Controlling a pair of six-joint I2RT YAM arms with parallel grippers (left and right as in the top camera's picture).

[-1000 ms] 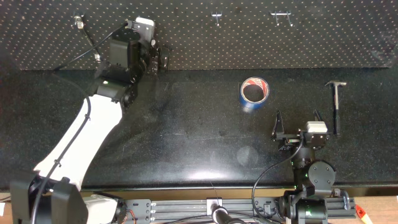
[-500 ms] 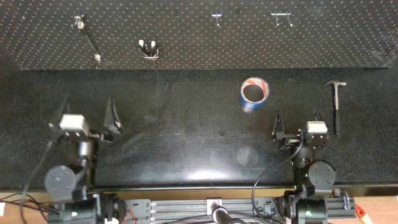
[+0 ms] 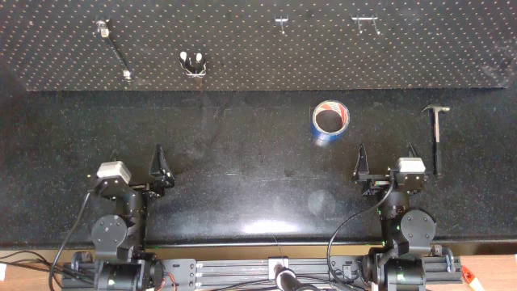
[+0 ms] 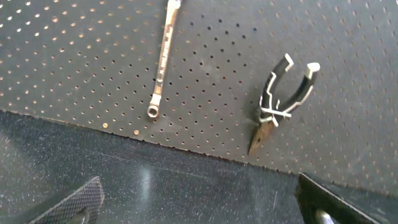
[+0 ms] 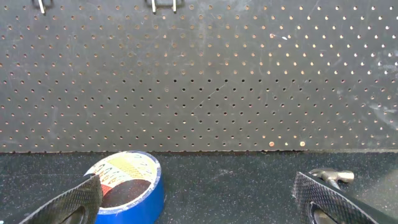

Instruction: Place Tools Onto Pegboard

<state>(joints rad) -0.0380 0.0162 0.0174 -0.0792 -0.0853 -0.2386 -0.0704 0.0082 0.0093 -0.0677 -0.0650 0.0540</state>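
Right wrist view: hammer (image 5: 333, 176) mostly hidden

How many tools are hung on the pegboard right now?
2: a wrench on the pegboard, far left; pliers just right of it. Tape roll and hammer lie on the table.

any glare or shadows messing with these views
Top view: soft glare patches on the black table near the arms' bases, none over the tape roll or hammer. Left wrist view: a faint pale streak on the table under the pegboard; wrench and pliers evenly lit. Right wrist view: even light, no glare.
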